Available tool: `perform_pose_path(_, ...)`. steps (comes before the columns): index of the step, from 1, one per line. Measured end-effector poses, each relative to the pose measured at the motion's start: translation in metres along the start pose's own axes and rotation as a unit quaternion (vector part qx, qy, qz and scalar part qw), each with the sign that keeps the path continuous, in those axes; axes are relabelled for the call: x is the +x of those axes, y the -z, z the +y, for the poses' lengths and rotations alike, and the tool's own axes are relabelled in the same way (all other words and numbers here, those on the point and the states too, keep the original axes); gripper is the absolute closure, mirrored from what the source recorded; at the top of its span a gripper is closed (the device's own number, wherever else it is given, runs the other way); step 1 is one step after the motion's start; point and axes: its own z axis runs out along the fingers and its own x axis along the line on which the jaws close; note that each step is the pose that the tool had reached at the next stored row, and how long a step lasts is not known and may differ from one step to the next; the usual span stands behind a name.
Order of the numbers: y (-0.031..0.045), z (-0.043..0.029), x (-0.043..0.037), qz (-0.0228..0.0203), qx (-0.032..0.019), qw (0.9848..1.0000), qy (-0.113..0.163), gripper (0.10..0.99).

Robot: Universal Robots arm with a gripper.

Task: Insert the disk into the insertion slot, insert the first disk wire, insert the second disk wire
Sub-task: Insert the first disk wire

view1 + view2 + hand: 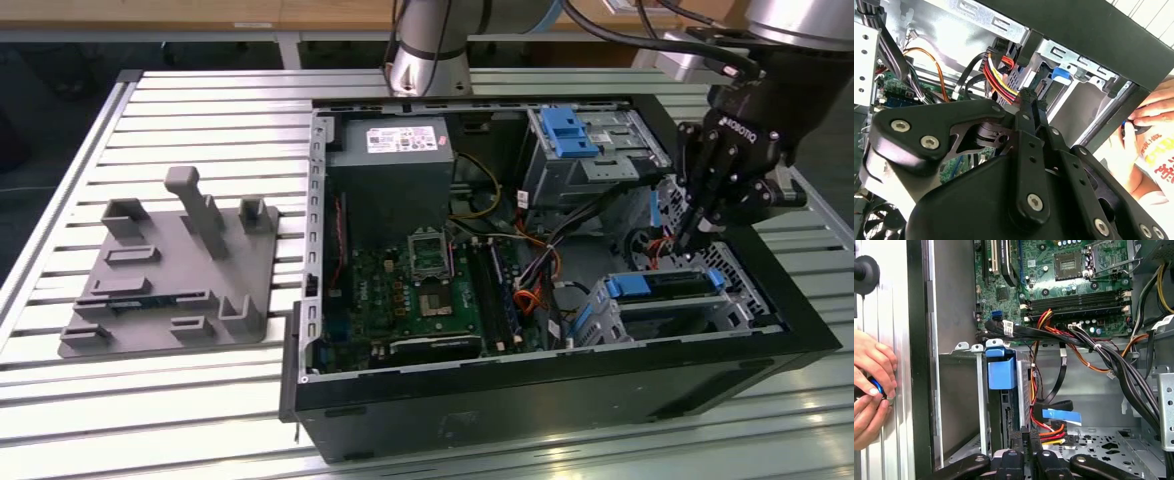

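Exterior view: tool (pixel 693 240) narrow, tips nearly together, inside case (pixel 534 405) by the counter's (pixel 160 400) exterior view's right edge, beside disk (pixel 663 285) seated in insertion slot (pixel 674 318), near red-yellow wires (pixel 1046 431).

We log the disk (pixel 667 285), grey in its blue carrier rail, seated flat inside the insertion slot (pixel 607 322), a perforated grey cage directly below the pincer (pixel 690 240). A red, yellow and black disk wire (pixel 1046 432) runs to the pincer, its end held between the fingertips.
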Motion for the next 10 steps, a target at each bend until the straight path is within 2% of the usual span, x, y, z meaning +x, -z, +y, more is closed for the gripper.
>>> perform_pose_path(2,0.0010,-0.0007,0.0002,0.0006,-0.0027,1.0000,0.001,0.922)
perform_pose_path(5,0.0011,-0.0008,0.0012,0.0005,-0.0033,1.0000,0.001,0.922)
perform_pose_path(6,0.0010,-0.0010,0.0027,-0.0007,-0.0034,1.0000,0.001,0.922)
perform_pose_path(8,0.0012,-0.0011,0.0054,-0.0045,-0.0036,1.0000,0.001,0.922)
perform_pose_path(10,0.0017,-0.0013,0.0080,-0.0122,-0.0038,0.9999,0.001,0.922)
